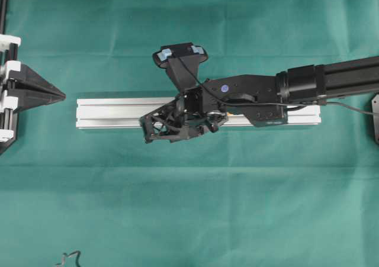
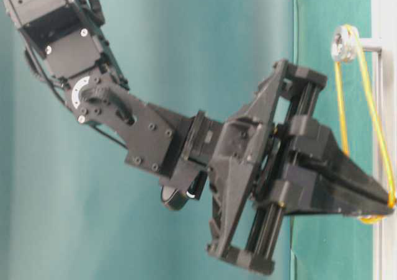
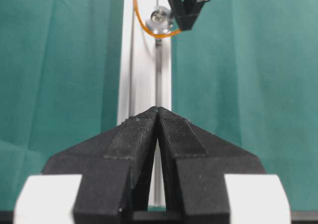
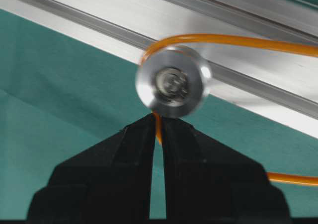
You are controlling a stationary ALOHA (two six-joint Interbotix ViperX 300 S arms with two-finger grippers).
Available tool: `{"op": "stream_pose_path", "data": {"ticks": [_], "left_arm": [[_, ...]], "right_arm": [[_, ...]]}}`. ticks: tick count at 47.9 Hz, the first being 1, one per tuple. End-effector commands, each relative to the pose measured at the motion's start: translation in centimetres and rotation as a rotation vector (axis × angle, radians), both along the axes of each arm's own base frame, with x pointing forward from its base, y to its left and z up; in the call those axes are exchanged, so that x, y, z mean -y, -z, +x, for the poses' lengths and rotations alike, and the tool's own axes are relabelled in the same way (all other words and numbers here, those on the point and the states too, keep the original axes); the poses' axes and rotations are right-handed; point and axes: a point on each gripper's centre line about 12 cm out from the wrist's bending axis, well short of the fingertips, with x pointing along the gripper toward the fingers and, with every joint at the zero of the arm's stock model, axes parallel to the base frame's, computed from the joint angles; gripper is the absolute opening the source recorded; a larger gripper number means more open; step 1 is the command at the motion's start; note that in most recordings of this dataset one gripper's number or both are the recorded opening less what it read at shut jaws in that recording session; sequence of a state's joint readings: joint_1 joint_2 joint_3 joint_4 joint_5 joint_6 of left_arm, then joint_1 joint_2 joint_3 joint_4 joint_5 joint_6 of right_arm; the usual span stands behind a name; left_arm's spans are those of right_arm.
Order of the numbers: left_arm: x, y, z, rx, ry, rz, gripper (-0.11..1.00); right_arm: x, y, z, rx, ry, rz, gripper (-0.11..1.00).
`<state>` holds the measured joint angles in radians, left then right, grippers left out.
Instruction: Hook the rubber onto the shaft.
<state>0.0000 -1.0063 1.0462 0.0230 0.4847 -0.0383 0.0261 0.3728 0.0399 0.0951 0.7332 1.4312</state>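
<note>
A: What can't you make out here?

B: From overhead the rubber is almost wholly hidden under the right gripper and its arm. The aluminium rail runs beneath them, so only its two ends show. A small dark squiggle of wire is cut off at the bottom edge.

A: And the shaft?

B: In the right wrist view the shaft, a round silver disc with a screw in its middle, is blurred. It sits just beyond the fingertips, nearly touching them.

A: Where is the rubber then?

B: The rubber, a thin orange loop, curves over the top of the shaft and one strand drops between the two right fingers, which are pressed together on it. In the table-level view the loop is stretched taut from the other shaft to the fingertips, alongside the rail.

A: The left gripper?

B: The left gripper has its two fingers closed tip to tip with nothing between them, well apart from the shaft, pointing along the rail.

A: Any writing?

B: None I can read.

A: Counts?

B: Two grippers, one rail, two shafts, one rubber, one wire squiggle, all on green cloth.
</note>
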Motion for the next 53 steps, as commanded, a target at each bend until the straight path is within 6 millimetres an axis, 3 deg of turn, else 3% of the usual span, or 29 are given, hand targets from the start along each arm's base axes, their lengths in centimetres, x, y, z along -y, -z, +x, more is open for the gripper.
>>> {"op": "stream_pose_path", "data": {"ticks": [1,53], "left_arm": [[0.0,-0.9,0.2,0.023,-0.002,0.000,0.02],[0.0,-0.7,0.3,0.015,-0.002,0.000,0.02]], "right_arm": [[-0.6,-2.4,-0.4,0.048,-0.014,-0.002,0.08],[0.3,-3.4,-4.1,0.036,-0.060,-0.099,0.05]]}}
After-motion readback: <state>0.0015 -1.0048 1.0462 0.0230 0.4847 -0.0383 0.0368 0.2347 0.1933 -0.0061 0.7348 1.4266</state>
